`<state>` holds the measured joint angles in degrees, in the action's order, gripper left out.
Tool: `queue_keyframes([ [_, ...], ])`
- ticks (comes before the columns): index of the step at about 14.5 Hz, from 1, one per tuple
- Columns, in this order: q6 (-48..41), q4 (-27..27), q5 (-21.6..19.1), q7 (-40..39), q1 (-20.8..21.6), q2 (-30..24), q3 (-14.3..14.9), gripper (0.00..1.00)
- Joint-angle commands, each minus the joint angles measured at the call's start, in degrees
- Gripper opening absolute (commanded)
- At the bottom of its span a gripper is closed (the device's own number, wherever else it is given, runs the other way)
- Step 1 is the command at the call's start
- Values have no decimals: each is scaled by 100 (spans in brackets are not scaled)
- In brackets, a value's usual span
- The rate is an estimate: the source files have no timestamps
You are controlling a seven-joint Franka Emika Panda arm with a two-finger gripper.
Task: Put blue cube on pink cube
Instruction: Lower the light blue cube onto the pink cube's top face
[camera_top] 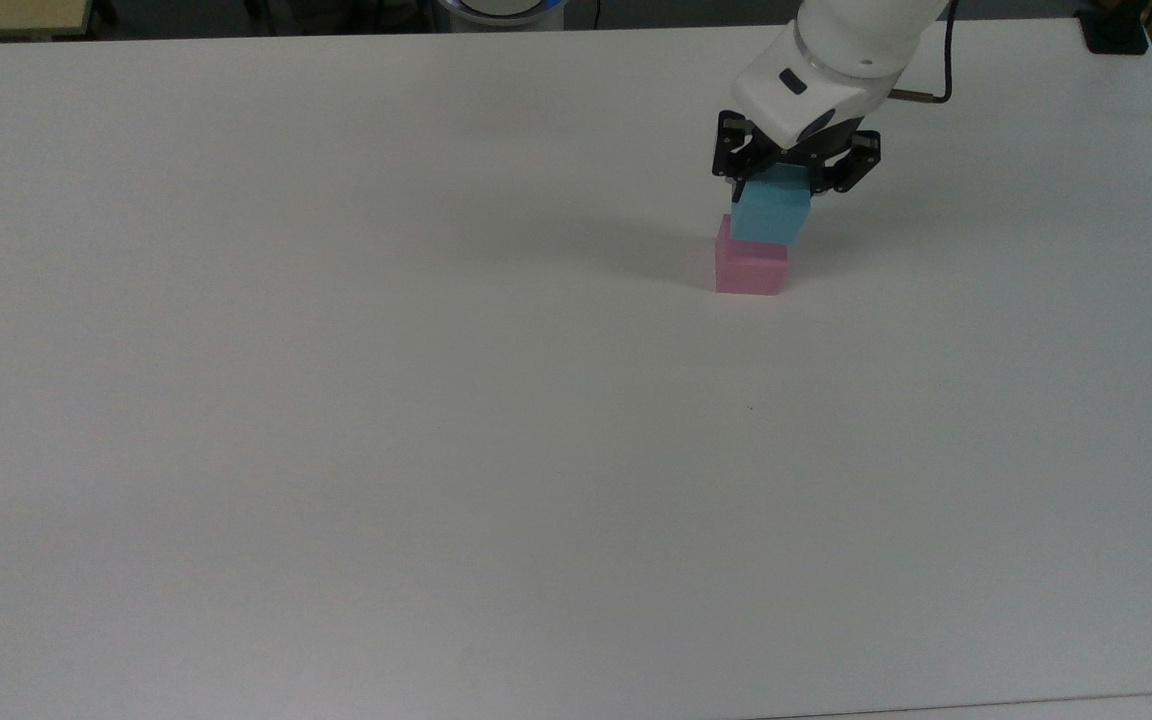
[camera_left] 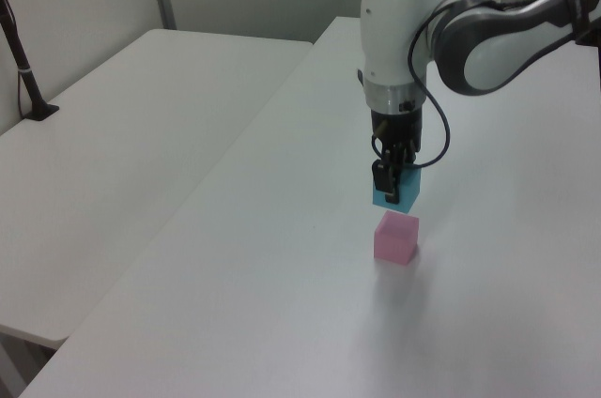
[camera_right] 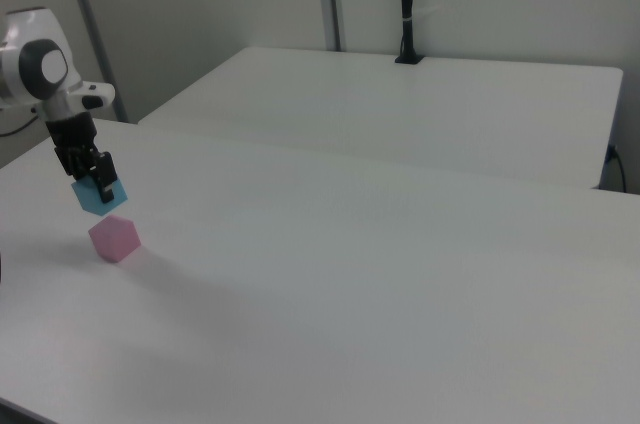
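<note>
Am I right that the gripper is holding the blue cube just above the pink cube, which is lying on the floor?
Not quite: the pink cube sits on the white table, as the left view shows. The gripper does hold the blue cube just above it.
</note>
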<state>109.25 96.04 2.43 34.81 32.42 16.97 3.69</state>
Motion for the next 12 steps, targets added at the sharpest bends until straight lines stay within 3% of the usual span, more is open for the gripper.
queue_keyframes([
  [1,289,310,-58,97,36,-116,62,12],
  [12,658,512,-58,-280,80,60,62,14],
])
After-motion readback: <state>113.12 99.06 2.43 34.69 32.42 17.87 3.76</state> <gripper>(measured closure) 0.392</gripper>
